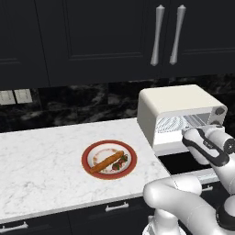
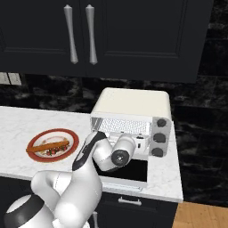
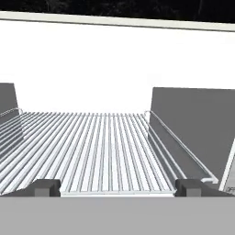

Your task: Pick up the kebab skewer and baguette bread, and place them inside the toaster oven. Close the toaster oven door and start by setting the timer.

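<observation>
Gripper (image 3: 117,188) is held wide open, empty, at toaster oven (image 1: 176,103) rack; baguette bread (image 1: 106,161) and kebab skewer (image 1: 120,163) are left on plate (image 1: 87,158); loaf judged light, stiff, best gripped mid-length

Toaster oven (image 1: 179,110) on the counter (image 1: 41,160), against the backsplash, below the wall cabinets (image 1: 92,36). Toaster oven door (image 2: 127,171) folded down flat in front. Wire rack (image 3: 92,151) inside. Plate (image 1: 90,167) to the oven's left, well apart, carrying baguette bread (image 1: 105,162) and kebab skewer (image 1: 121,162) side by side.
</observation>
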Controlling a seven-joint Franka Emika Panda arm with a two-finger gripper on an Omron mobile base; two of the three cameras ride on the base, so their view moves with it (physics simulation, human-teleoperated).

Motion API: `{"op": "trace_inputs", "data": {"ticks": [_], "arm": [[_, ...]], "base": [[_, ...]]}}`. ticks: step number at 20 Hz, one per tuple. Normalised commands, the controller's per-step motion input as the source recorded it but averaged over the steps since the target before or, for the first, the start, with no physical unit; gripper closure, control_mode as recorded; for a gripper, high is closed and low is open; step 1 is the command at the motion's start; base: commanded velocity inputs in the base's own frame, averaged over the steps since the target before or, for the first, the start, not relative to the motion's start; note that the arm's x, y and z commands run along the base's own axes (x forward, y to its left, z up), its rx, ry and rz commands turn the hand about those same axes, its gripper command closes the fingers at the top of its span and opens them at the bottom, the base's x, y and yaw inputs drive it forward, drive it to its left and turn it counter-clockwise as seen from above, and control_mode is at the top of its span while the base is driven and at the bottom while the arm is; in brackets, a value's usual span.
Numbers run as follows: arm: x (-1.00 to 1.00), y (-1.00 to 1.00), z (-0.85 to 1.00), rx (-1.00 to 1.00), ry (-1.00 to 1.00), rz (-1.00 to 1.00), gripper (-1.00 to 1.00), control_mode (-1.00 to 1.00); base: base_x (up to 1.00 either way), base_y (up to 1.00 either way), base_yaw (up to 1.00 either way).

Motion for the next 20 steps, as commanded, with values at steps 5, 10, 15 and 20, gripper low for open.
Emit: {"op": "trace_inputs", "data": {"ticks": [5,10,15,20], "arm": [[0.04,0.26,0.00,0.00,0.01,0.08,-1.00,-1.00],[0.11,0.25,0.00,0.00,0.05,0.09,-1.00,-1.00],[0.34,0.00,0.00,0.00,0.01,0.00,-1.00,-1.00],[0.34,0.00,-0.02,0.00,0.11,-0.03,-1.00,-1.00]], "base": [[0.00,0.00,0.00],[0.00,0.00,0.00],[0.00,0.00,0.00],[0.00,0.00,0.00]]}}
